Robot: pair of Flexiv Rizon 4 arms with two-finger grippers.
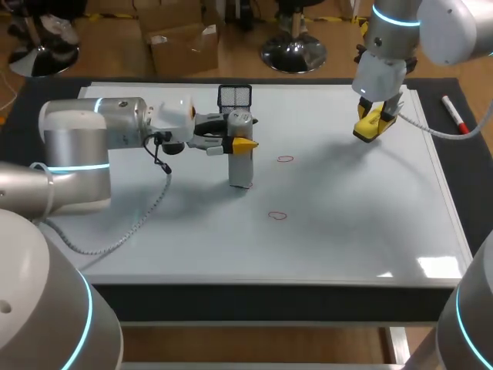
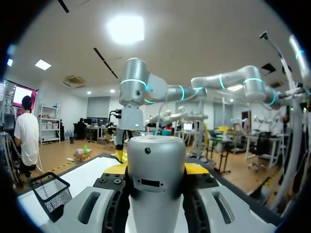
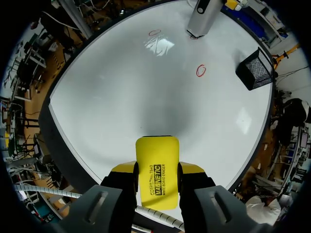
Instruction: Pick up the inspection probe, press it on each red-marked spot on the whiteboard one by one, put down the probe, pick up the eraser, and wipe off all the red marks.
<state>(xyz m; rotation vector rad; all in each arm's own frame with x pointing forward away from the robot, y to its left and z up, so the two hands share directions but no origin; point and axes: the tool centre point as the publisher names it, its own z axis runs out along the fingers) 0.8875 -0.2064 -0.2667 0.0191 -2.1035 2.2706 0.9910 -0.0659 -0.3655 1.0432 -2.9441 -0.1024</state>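
My left gripper (image 1: pixel 240 144) is shut on the silver inspection probe (image 1: pixel 241 166), which stands upright with its foot on the whiteboard (image 1: pixel 347 216). Three red marks show: one (image 1: pixel 286 159) peeking out from under the probe's foot, one just right of the probe, one (image 1: pixel 277 216) nearer the front. In the left wrist view the probe (image 2: pixel 155 165) fills the gap between the yellow tips of the left gripper (image 2: pixel 155 170). At the back right, my right gripper (image 1: pixel 373 119) hangs above the board, shut on the yellow eraser (image 1: pixel 368 129). From the right wrist, the eraser (image 3: pixel 156 165) sits in the right gripper (image 3: pixel 156 171), with the marks (image 3: pixel 201 71) (image 3: pixel 154 33) and the probe (image 3: pixel 201 17) far ahead.
A black mesh basket (image 1: pixel 235 95) stands at the board's back edge, just behind the probe. A red-capped marker (image 1: pixel 454 114) lies off the board's right edge. My left arm's cable (image 1: pixel 146 212) trails over the board's left part.
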